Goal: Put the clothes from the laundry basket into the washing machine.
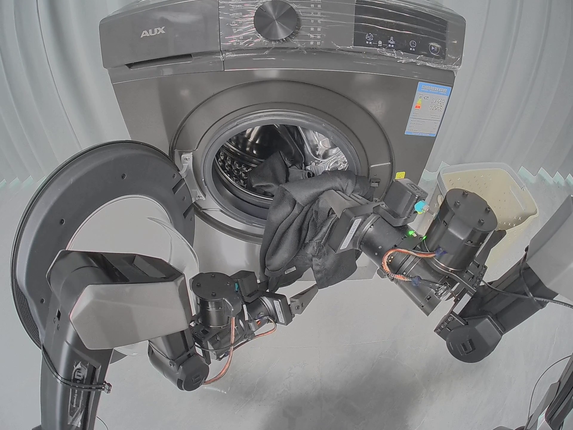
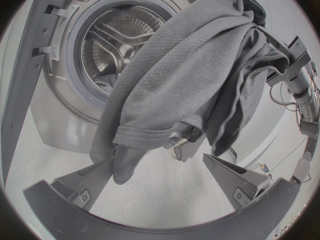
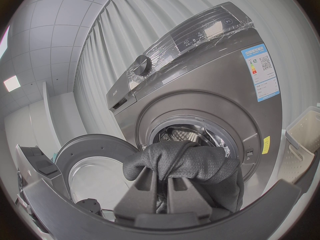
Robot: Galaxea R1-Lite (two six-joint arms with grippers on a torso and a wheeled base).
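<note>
Dark grey mesh fabric, a garment (image 1: 304, 222), hangs bunched in front of the washing machine (image 1: 161, 108), at about 5 o'clock on the rim of its round opening. Its top fold lies against the lip and the rest droops down the front panel. The right gripper (image 3: 162, 180) comes in from 3 o'clock with its two fingers pressed together on a fold of the garment, and that pinch carries the cloth's weight. The left gripper (image 1: 292, 288) sits at 6 o'clock beneath the hanging hem with its fingers spread wide. The lower edge of the cloth drapes onto one of them, but nothing is clamped there.

The door (image 1: 101, 210) stands swung fully open at 9 o'clock of the opening. Inside the drum (image 1: 239, 156) lies another dark piece (image 1: 268, 171), so at least one item appears to be loaded. The laundry basket (image 1: 525, 201) stands on the floor at 3 o'clock of the machine, and no clothes show in the part of its cream interior that can be seen.

By that evidence the task seems well advanced. The held garment has reached the mouth but is not inside, with most of it outside and below the rim. What remains is to push it through, let go, and check the basket's hidden part.
</note>
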